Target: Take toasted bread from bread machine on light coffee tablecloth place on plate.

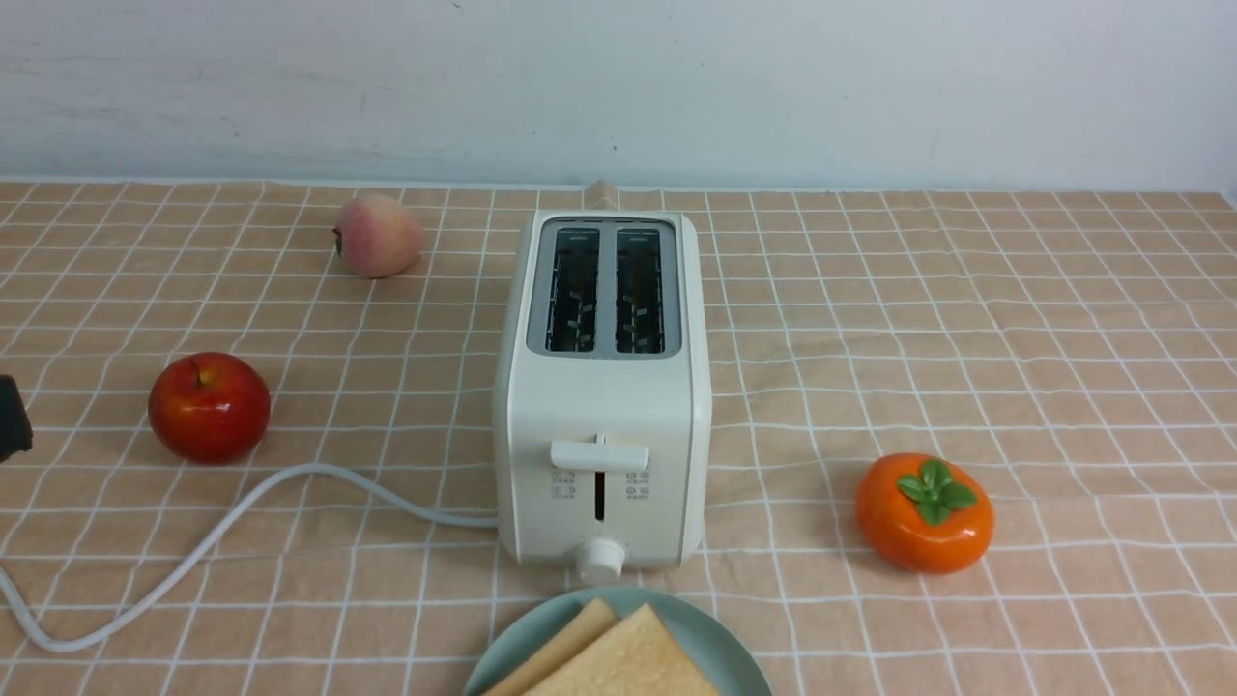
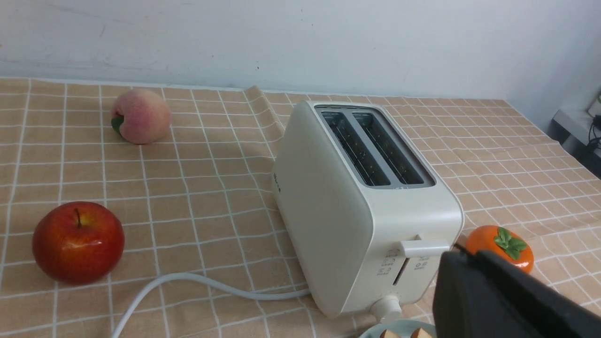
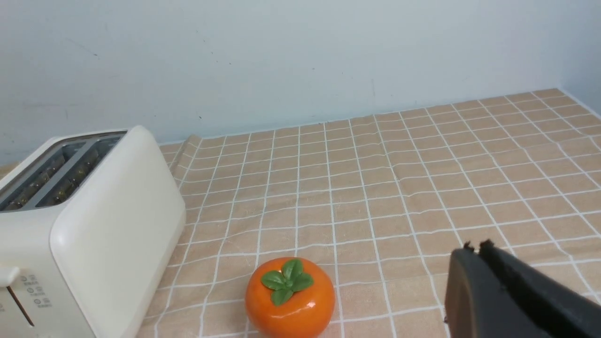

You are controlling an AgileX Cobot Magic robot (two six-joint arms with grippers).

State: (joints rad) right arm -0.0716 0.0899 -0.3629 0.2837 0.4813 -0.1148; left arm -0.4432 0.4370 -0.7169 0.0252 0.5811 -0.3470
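The cream-white bread machine [image 1: 601, 406] stands mid-table on the light coffee tablecloth [image 1: 966, 319], and both its slots look empty. Two slices of toasted bread [image 1: 623, 657] lie overlapping on the pale mint-green plate [image 1: 720, 633], just in front of the machine at the near edge. In the left wrist view the machine [image 2: 357, 206] is close, and the plate's rim [image 2: 399, 327] with two bread corners shows below it. My left gripper [image 2: 462, 251] is shut and empty high above the table, left of the machine. My right gripper [image 3: 475, 246] is shut and empty above bare cloth, right of the machine [image 3: 94, 234].
A red apple [image 1: 209, 406] and a peach [image 1: 379, 236] lie left of the machine. An orange persimmon [image 1: 925, 512] lies to its right. The white cord [image 1: 242, 512] runs from the machine to the near left. A wall stands behind the table.
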